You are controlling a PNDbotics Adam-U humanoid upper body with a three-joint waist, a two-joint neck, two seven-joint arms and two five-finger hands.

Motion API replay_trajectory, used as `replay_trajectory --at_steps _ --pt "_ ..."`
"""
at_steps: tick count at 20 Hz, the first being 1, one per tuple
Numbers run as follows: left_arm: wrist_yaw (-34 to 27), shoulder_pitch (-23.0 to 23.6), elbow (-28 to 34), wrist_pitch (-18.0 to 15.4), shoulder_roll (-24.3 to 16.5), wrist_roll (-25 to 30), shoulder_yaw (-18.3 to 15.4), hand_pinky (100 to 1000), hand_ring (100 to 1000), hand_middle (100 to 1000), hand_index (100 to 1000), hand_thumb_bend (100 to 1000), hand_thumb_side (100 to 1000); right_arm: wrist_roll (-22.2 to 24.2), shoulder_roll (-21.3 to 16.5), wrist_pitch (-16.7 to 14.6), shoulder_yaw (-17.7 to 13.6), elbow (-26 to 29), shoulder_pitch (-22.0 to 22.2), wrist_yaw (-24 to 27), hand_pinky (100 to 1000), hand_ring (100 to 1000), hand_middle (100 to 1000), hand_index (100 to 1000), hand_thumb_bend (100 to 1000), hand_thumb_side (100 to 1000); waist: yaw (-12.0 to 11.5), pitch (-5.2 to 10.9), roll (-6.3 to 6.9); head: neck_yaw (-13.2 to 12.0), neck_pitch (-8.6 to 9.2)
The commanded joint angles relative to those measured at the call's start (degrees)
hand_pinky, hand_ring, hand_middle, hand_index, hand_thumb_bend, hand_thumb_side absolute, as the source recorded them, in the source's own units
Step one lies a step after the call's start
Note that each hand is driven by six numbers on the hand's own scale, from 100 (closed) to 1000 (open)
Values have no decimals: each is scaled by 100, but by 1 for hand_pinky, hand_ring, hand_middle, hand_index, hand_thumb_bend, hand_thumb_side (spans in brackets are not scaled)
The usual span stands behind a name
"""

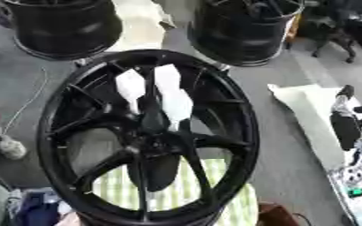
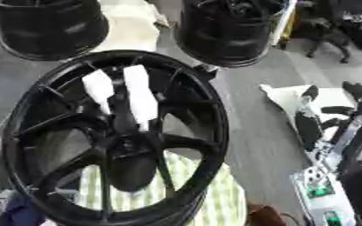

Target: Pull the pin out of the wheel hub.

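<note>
A black spoked wheel hub (image 1: 147,137) fills the middle of both eye views, tilted towards me. White elongated pieces (image 1: 130,86) (image 1: 175,105) stand out over its upper spokes, close above the dark centre (image 1: 149,132). Which of them is the pin I cannot tell. My right hand (image 2: 311,126) shows at the right edge, well clear of the rim, its black fingers (image 2: 356,93) partly curled, holding nothing. My left hand appears in no view.
Two more black wheels (image 1: 60,24) (image 1: 242,28) stand at the back. A green-and-white checked cloth (image 1: 165,190) lies under the hub. A white sheet (image 1: 307,110) lies to the right, and a green circuit board (image 2: 319,190) sits at the lower right.
</note>
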State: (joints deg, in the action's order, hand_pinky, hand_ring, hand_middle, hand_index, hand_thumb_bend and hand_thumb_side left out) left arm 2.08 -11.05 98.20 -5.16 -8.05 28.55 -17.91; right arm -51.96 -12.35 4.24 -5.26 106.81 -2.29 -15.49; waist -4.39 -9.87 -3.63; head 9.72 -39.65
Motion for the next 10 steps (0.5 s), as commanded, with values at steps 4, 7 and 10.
replay_trajectory --at_steps 4,7,10 --pt "-29 -33 82 -20 -28 -2 -45 609 699 638 871 100 715 -1 -84 -39 1 59 -46 -49 228 460 816 738 306 188 15 90 36 22 56" --pt "-31 -34 81 -24 -30 -2 -46 608 699 638 871 100 715 -1 -82 -46 3 60 -47 -55 228 460 817 737 306 188 21 89 41 31 50" --pt "-32 -34 78 -22 -29 -1 -44 608 699 638 872 100 716 -1 -90 -51 14 57 -44 -53 228 461 819 740 300 189 21 87 41 39 52"
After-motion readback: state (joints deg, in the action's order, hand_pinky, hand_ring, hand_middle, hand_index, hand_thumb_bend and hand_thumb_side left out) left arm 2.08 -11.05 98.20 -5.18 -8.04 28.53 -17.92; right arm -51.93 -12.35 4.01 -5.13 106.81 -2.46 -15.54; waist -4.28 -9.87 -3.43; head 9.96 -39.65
